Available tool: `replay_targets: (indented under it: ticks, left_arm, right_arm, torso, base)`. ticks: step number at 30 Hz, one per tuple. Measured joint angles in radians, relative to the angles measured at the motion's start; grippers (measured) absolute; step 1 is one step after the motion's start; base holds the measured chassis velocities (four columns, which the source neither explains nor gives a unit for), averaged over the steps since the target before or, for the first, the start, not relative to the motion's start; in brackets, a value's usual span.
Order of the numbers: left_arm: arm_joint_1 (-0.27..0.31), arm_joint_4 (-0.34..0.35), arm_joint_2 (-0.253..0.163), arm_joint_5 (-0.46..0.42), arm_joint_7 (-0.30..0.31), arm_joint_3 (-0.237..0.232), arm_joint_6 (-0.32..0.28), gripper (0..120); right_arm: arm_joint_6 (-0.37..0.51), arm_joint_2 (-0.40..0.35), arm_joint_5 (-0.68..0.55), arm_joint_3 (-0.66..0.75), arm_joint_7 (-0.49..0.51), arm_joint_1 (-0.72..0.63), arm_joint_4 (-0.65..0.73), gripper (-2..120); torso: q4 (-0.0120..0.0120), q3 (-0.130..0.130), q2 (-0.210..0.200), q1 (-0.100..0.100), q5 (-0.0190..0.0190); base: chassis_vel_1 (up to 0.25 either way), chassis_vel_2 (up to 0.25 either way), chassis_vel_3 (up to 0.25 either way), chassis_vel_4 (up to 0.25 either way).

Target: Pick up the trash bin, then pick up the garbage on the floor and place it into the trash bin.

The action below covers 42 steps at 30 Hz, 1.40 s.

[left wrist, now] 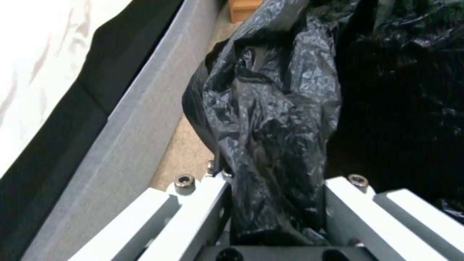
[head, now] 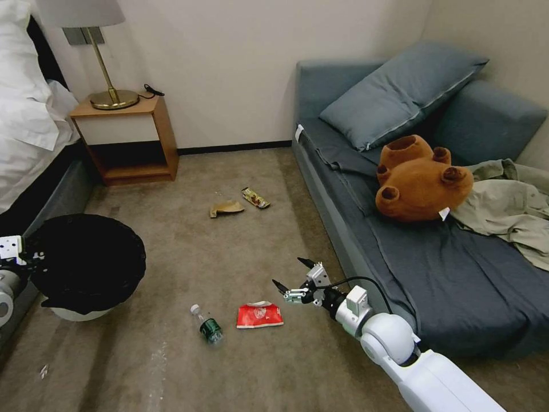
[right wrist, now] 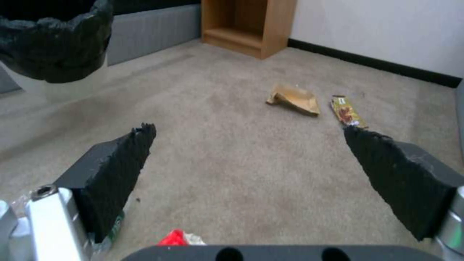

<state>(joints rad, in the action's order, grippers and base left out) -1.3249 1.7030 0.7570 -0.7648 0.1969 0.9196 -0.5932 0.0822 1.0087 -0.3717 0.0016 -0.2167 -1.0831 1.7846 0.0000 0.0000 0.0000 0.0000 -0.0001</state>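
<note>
the left gripper [left wrist: 278, 203] is clamped on a bunched fold of the black bag [left wrist: 270, 119] that lines the bin [head: 86, 264]; the crinkled plastic runs up from between the two white fingers [left wrist: 193, 214], which press it from both sides. in the head view the left gripper [head: 24, 254] sits at the bin's rim on the side nearest the bed [head: 28, 114], and the bin's white base [head: 77, 313] shows below the bag. whether that base rests on the carpet [head: 229, 252] or hangs just off it, i cannot tell.

the right gripper [head: 293, 274] is held low over the carpet with its jaws spread wide apart and nothing between them. the red packet [head: 260, 315] lies just beside and below its tips, on the bin side, and the plastic bottle [head: 209, 326] with the green label lies just past the packet, between it and the bin. in the right wrist view a corner of the red packet [right wrist: 181, 238] shows under the near end of the jaws, and the black pads [right wrist: 121, 174] frame bare carpet. ahead of the open jaws, well apart from them, lie the tan paper scrap [right wrist: 295, 99] and the candy wrapper [right wrist: 346, 110], just beside each other. beyond them stands the wooden nightstand [right wrist: 246, 27] against the wall.

on the sofa [head: 400, 246], off to the right gripper's outer side, sit a brown plush bear [head: 420, 180] and an olive garment [head: 509, 206].
</note>
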Motion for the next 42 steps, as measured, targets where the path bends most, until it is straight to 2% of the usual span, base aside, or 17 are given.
replay_targets:
  ticks: [11,29,35,40,42]
  left_arm:
    - [-0.001,-0.001,-0.005,-0.001,0.000,0.002,0.000,4]
    - [-0.020,0.014,0.009,0.004,-0.006,0.016,0.001,4]
    - [-0.043,0.043,0.042,0.008,-0.006,0.029,0.001,4]
    - [-0.062,0.072,0.067,0.030,-0.020,0.031,0.002,4]
    - [-0.073,0.088,0.082,0.044,-0.027,0.033,0.003,4]
  right_arm:
    - [-0.002,0.015,0.005,-0.037,0.000,0.027,-0.030,100]
    - [-0.020,0.056,0.037,-0.121,0.000,0.073,-0.100,100]
    - [-0.044,0.045,0.099,-0.158,-0.027,0.078,-0.122,100]
    - [-0.059,0.036,0.145,-0.207,-0.085,0.113,-0.168,100]
    - [-0.078,0.033,0.175,-0.263,-0.130,0.150,-0.226,100]
  torso:
    - [-0.0001,0.000,0.000,0.000,0.0000]
    - [-0.0001,0.000,0.000,0.000,0.0000]
    - [0.0000,0.000,0.000,0.000,0.0001]
    - [0.0000,0.000,0.000,0.000,0.0000]
    - [-0.0001,0.000,0.000,0.000,0.0002]
  base:
    - [-0.090,0.084,0.091,-0.081]
    - [-0.089,0.088,0.084,-0.083]
    - [-0.024,0.026,0.019,-0.019]
    - [0.000,0.000,0.000,0.000]
    - [0.000,0.000,0.000,0.000]
